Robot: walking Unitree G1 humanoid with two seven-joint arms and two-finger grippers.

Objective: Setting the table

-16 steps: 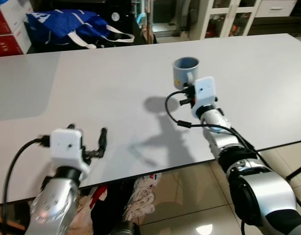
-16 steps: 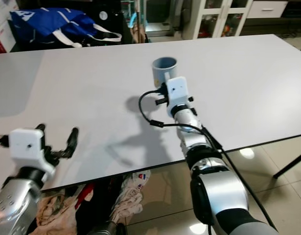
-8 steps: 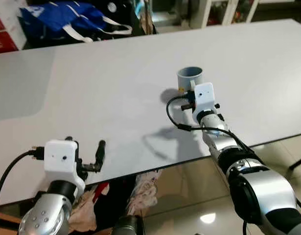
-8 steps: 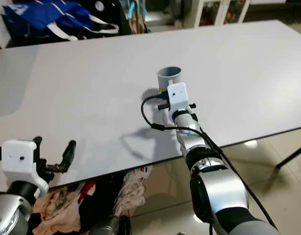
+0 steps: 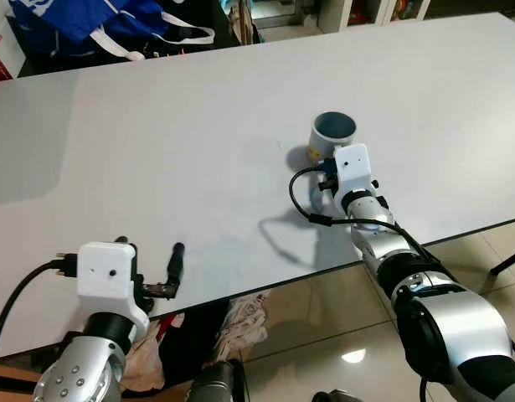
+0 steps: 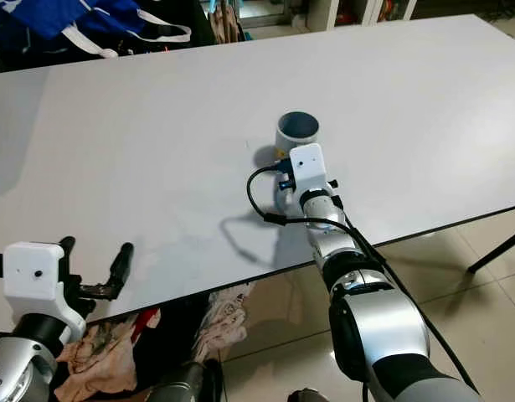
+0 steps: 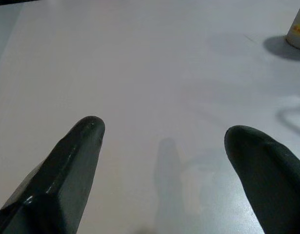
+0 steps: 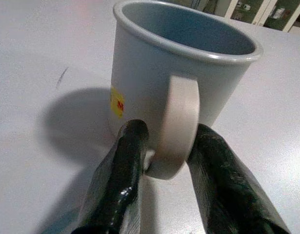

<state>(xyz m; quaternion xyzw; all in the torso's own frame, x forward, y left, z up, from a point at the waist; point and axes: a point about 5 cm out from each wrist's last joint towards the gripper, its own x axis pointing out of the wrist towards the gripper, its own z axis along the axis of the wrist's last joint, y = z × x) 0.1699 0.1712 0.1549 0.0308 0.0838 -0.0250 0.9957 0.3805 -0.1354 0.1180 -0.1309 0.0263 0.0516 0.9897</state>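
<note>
A wide white table (image 5: 157, 151) spans the scene from left to right, its near edge running above a glossy tiled floor (image 5: 324, 327). Beyond the far left edge of the table lies a blue bag (image 5: 98, 18) with white straps, and under the near edge a heap of cloth (image 5: 244, 322) shows.

The right arm (image 5: 408, 276) reaches over the near edge toward the middle-right of the table, and the right gripper (image 8: 162, 146) sits at the near side of a pale blue mug (image 5: 332, 136). The mug stands upright on the table, right of centre, its opening up and its handle turned toward the robot. In the right wrist view the two black fingers (image 8: 123, 165) are pressed in on either side of the handle, pinching it; a small yellow and red label (image 8: 117, 101) shows on the mug's side.

The left gripper (image 5: 148, 268) hangs over the near left edge of the table, well apart from the mug, its fingers (image 7: 74, 151) spread wide with only bare table between them
</note>
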